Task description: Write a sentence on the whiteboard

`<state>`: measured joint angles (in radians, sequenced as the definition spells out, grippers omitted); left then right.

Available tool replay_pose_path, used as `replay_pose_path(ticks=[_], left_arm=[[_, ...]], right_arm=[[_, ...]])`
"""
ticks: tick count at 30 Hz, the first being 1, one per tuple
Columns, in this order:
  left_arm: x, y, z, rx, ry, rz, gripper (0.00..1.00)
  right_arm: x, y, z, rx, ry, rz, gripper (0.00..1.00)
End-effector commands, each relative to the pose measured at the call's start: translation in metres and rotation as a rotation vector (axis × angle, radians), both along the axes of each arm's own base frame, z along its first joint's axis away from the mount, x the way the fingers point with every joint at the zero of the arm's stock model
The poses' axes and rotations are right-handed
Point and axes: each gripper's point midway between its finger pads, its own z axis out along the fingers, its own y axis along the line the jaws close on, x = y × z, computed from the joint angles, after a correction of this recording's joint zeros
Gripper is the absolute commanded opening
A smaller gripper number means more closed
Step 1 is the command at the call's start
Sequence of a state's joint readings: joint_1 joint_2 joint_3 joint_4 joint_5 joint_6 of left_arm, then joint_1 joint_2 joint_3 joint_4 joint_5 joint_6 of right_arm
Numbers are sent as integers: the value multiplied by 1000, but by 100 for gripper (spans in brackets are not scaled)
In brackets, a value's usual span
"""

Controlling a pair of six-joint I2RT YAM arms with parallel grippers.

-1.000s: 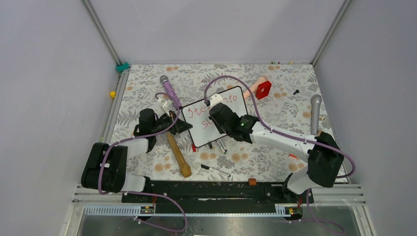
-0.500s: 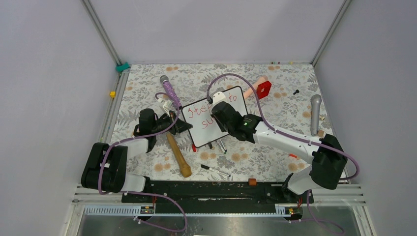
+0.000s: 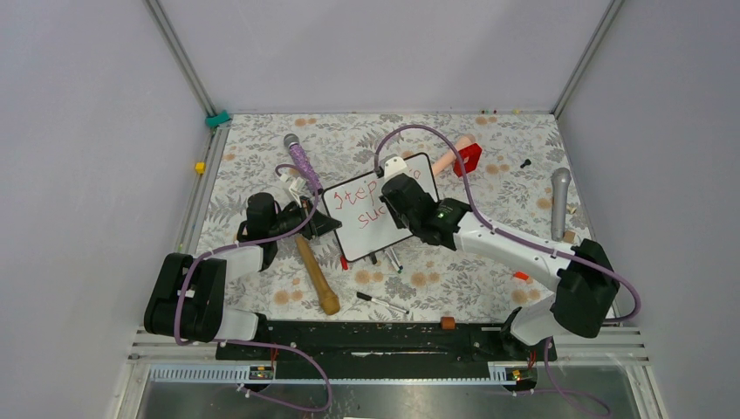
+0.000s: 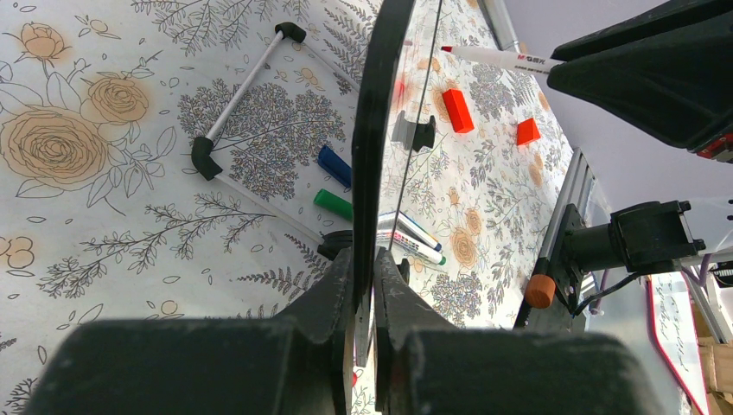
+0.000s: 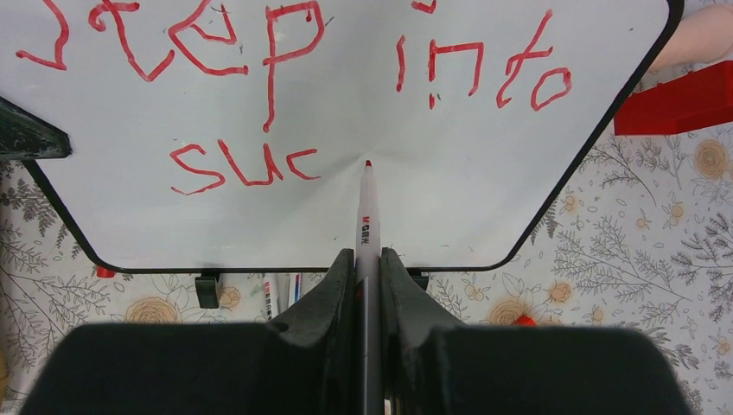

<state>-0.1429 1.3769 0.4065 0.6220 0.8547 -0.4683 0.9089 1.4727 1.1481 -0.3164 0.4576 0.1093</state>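
1. Right gripper (image 5: pixel 367 259) first: its jaws are clamped on the red marker (image 5: pixel 366 212), and the barrel runs straight out ahead from between them.
2. The tip is held a little way off the whiteboard (image 5: pixel 484 181), not touching it.
3. The sentence (image 5: pixel 270 78) reads "step into" on the line far ahead of the jaws. "suc" sits on the second line, ahead and just left of the tip. I'd judge "cess" is left to write.
4. Over to the left gripper (image 4: pixel 365 277): its jaws are pinched on the board's black frame, with the board's edge rising straight out from between them. Spare markers (image 4: pixel 406 242) lie on the table just beyond those jaws, under the board.
5. The step in hand looks like the second "c". The tip is just right of the last letter and level with it, which is a good starting spot.
6. To do it well:
   - Use light, even pressure, because a hard push could rock the board in the left grip.
   - Match the height of "suc" and make a small curl.
   - Keep the spacing tight, since white space runs right of the tip to the rounded corner and four letters should fit.
7. The left arm's job is to hold firm, as any slip would bend the stroke.
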Motion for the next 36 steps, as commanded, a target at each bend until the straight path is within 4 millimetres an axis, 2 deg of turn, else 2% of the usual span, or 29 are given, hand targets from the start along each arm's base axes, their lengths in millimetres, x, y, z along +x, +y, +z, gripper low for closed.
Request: replay_pose_path(ticks=[1, 16, 25, 36], left_arm=[[18, 15, -15, 75, 12, 108, 0], [18, 15, -15, 74, 13, 105, 0], [18, 15, -15, 75, 12, 107, 0], [18, 15, -15, 75, 12, 107, 0]], right_arm=[[10, 9, 14, 39, -22, -6, 0], [16, 19, 10, 40, -11, 8, 0], [6, 28, 7, 80, 18, 79, 0], [-5, 21, -12, 68, 66, 75, 0]])
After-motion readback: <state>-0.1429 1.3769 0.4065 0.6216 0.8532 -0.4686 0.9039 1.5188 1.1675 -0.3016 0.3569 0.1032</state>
